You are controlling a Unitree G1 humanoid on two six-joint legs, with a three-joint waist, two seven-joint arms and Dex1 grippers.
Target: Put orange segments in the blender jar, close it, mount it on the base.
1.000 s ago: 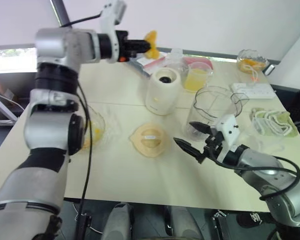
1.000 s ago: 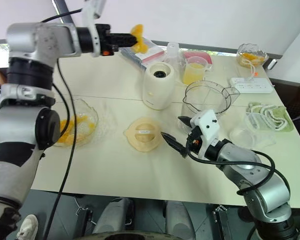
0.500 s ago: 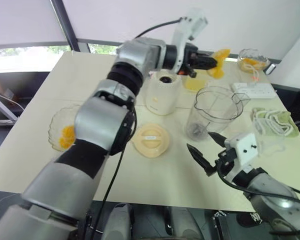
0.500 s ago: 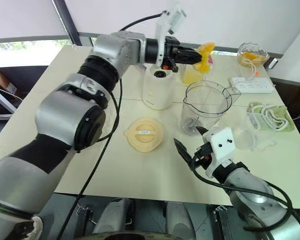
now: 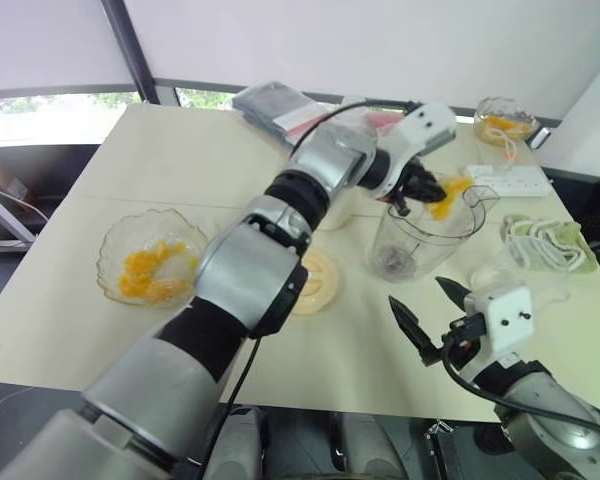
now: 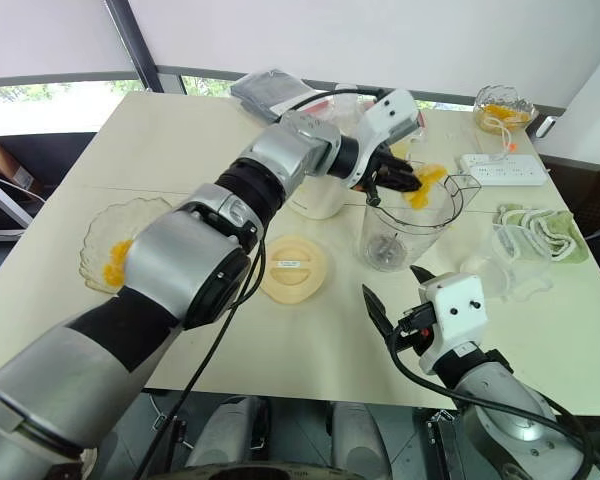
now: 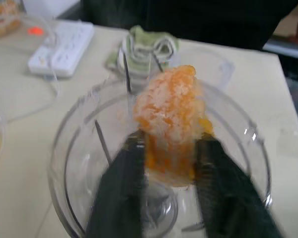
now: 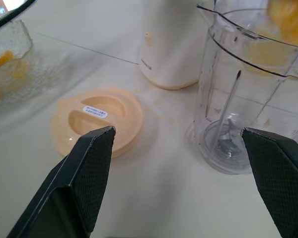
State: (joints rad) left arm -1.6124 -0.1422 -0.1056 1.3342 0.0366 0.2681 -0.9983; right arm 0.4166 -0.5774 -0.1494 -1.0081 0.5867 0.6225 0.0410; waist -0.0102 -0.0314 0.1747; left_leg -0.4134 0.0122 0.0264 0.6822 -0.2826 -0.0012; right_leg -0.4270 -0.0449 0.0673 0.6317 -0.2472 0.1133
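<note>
- Segment (image 7: 170, 119) sits between the left gripper's (image 7: 171, 163) two fingers, over the mouth of the jar (image 5: 425, 235); whether they clamp it or have let go, I cannot tell.
- Right gripper (image 8: 181, 183) is spread wide, holding nothing; lid (image 8: 97, 120) and jar lie ahead of it.
- Base (image 8: 171, 44) stands beyond, just beside the jar.

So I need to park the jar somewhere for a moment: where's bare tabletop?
Bare tabletop lies between the glass bowl and the lid, and along the near edge in front of the lid. It is crowded around the blender jar: the base behind it, the power strip and cloth beside it.
</note>
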